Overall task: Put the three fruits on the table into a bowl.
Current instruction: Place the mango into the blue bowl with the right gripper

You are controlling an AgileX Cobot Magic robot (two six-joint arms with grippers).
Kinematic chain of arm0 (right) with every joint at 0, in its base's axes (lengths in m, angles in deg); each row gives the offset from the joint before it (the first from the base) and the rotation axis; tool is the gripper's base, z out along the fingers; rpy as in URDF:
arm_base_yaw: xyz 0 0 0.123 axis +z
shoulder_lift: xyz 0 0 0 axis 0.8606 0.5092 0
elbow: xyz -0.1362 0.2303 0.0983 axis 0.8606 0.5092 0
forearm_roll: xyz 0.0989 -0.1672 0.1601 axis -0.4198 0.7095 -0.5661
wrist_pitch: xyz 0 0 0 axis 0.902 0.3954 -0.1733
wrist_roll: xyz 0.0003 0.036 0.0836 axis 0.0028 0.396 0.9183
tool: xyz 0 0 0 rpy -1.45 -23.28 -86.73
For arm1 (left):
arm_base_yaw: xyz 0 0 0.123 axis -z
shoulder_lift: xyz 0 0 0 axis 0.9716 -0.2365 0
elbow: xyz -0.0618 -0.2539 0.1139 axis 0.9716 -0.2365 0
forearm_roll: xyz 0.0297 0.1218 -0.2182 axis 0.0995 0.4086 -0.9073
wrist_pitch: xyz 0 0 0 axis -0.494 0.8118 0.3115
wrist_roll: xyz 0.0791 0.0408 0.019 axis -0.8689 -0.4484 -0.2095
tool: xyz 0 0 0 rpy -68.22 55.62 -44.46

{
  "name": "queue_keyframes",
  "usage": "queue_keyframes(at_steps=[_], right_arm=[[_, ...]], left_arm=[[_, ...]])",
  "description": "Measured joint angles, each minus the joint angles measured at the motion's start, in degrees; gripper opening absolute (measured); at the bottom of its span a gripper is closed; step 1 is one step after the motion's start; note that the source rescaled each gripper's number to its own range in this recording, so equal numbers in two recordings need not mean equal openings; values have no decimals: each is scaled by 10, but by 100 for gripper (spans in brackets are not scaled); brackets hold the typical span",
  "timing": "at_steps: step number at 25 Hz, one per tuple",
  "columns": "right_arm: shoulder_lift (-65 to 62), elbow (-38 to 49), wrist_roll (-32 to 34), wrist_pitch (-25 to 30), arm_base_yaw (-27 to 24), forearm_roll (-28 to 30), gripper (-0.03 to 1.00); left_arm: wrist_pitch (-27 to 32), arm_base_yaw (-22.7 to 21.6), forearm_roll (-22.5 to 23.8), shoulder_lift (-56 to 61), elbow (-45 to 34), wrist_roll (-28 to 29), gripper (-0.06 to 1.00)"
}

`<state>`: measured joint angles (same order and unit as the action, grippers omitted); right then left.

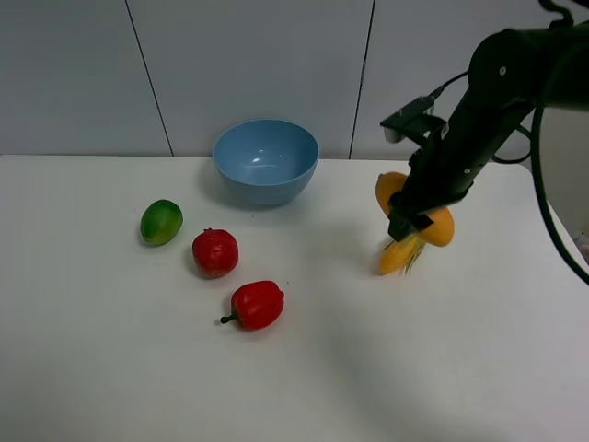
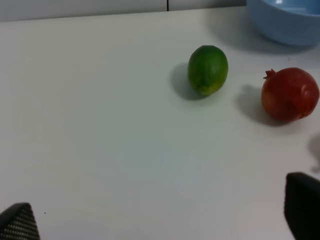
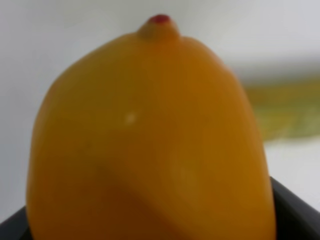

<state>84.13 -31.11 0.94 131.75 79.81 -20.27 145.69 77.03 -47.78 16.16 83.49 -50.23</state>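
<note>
The orange-yellow mango [image 1: 390, 191] is at the right of the table, held between the fingers of my right gripper [image 1: 411, 221]. In the right wrist view the mango [image 3: 150, 135] fills the frame, with a dark finger [image 3: 296, 216] on each side. The green lime [image 1: 161, 222] and the dark-red pomegranate [image 1: 215, 252] lie on the table at the left. The light-blue bowl [image 1: 267, 190] stands at the back centre, empty. My left gripper [image 2: 160, 220] is open and empty over the table, short of the lime [image 2: 207, 70] and the pomegranate [image 2: 290, 94].
A red bell pepper [image 1: 258, 305] lies in front of the pomegranate. A yellow corn cob [image 1: 398, 258] lies just under the mango and right gripper; it shows blurred in the right wrist view [image 3: 290, 115]. The bowl's edge [image 2: 287, 25] shows in the left wrist view.
</note>
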Motion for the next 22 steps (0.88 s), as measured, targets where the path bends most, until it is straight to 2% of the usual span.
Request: queue_keyframes(at_steps=[3,9,13,19,22], right_arm=[[16,-85,11,1,1,-30,1],[126,-258,38,0,25,-37,1],[226,-352,42,-20,44,-37,1],[357,-462,48,-97,68,-46,1],[393,-488,53,-144,76,-58,1]], left_arm=[[0,0,0,0,0,0,100],[0,0,0,0,0,0,100],[0,0,0,0,0,0,100],[0,0,0,0,0,0,100],[0,0,0,0,0,0,100]])
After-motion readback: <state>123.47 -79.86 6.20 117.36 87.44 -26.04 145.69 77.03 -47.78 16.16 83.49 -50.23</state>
